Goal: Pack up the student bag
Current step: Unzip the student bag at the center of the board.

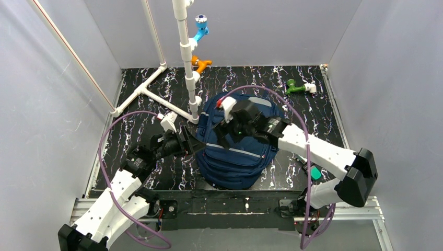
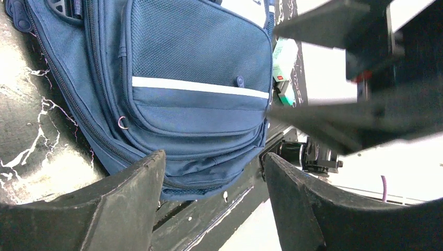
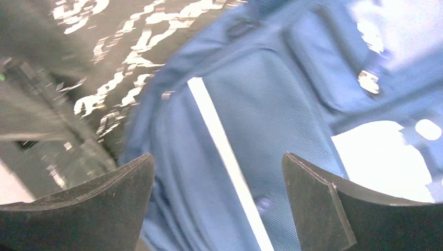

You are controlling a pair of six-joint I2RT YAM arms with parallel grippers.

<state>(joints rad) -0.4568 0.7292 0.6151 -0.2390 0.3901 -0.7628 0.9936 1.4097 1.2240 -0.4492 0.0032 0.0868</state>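
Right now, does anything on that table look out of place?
One thing: a green pipe fitting lies loose on the table, far right, while the blue one and orange one sit on the white pipe stand. The backpack looks intact.

White pipe frame (image 1: 184, 57), blue fitting (image 1: 200, 26), orange fitting (image 1: 201, 64), green fitting (image 1: 296, 88), black marbled mat (image 1: 324, 112)

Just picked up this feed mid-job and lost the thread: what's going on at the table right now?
The student bag lies flat on the black marbled table, front pockets facing up. Both arms are at it. The left gripper is open at the bag's left edge, and the right gripper hangs open above the striped front pocket. Neither holds anything. A teal and white item lies on the table outside the bag, to its right.
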